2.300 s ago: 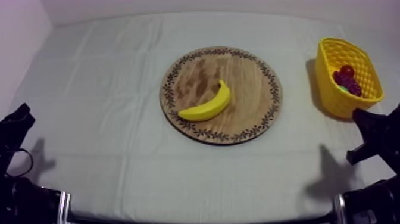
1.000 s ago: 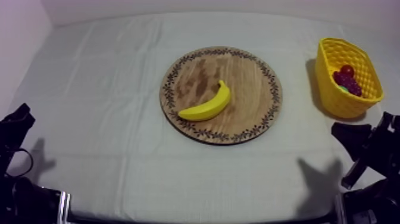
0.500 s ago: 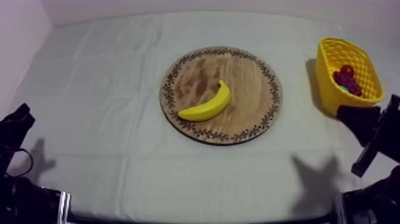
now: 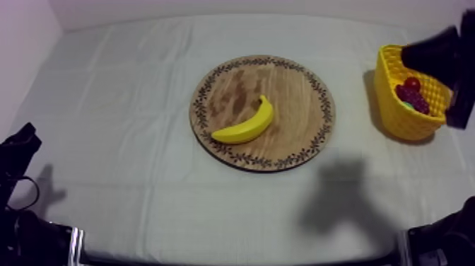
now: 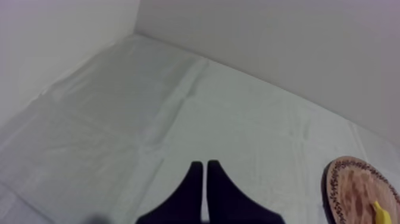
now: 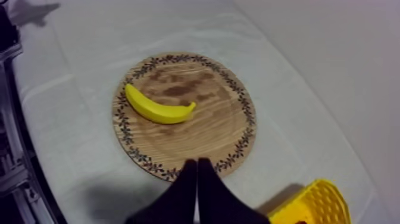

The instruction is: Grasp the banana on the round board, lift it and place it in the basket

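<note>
A yellow banana point(image 4: 244, 124) lies on the round wooden board point(image 4: 297, 88) with a patterned rim, in the middle of the table. My right gripper point(image 4: 413, 54) hangs high at the back right, over the yellow basket point(image 4: 387, 88). From that wrist the shut gripper point(image 6: 197, 170) forms a narrow wedge, pointing at the near rim of the board point(image 6: 208, 128), short of the banana point(image 6: 156, 109); the basket point(image 6: 312, 205) sits close beside it. My left gripper point(image 4: 25, 138) rests low at the left, and its shut wedge point(image 5: 204, 173) hovers over bare cloth, far from the board point(image 5: 354, 187).
Inside the basket lie a bunch of dark grapes point(image 4: 415, 100) and a small red fruit point(image 4: 412, 83). The right arm's shadow point(image 4: 339, 194) falls on the cloth in front of the board. A pale wall bounds the table at the back and left.
My right arm has lifted from the lower right edge to the upper right, above the basket. Its shadow has slid left across the cloth. The banana and left arm have stayed put.
</note>
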Available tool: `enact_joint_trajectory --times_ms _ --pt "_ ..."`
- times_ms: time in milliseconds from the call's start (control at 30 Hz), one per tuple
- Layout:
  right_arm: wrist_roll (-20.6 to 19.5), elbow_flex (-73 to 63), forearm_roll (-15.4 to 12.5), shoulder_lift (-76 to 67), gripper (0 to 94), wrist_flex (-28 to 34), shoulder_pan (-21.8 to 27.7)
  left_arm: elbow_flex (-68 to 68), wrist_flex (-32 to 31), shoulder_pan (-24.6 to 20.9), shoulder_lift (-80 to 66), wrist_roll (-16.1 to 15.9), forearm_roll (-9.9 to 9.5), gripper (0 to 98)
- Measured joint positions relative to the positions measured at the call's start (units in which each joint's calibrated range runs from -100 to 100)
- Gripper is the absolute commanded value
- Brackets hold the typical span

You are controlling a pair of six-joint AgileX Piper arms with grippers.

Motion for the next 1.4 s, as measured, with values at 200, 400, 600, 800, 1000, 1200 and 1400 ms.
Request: enact_joint_trajectory --times_ms 200,400,600,800,1000,1200,1400 --pt "-2.3 -19.9 2.2 15.5 0.4 13.1 -3.6 0.0 0.0 0.0 0.0 0.0 0.0 0.1" --pt "-5.0 -36.3 3.4 31.2 0.4 23.2 -7.7 0.0 0.0 0.0 0.0 0.0 0.0 0.1" --pt "-6.4 -49.2 5.1 44.7 0.4 25.9 -10.0 0.0 0.0 0.0 0.0 0.0 0.0 0.1" --pt "-4.7 -54.6 6.9 52.6 0.4 26.3 -10.1 0.0 0.0 0.0 0.0 0.0 0.0 0.1" --pt "1.3 -55.9 7.5 54.7 0.5 26.4 -8.8 0.0 0.0 0.0 0.0 0.0 0.0 0.1" --pt "12.0 -56.5 7.9 55.1 0.4 26.4 -8.5 0.0 0.0 0.0 0.0 0.0 0.0 0.1" --pt "23.9 -57.4 8.2 55.0 0.6 26.3 -8.1 0.0 0.0 0.0 0.0 0.0 0.0 0.1"
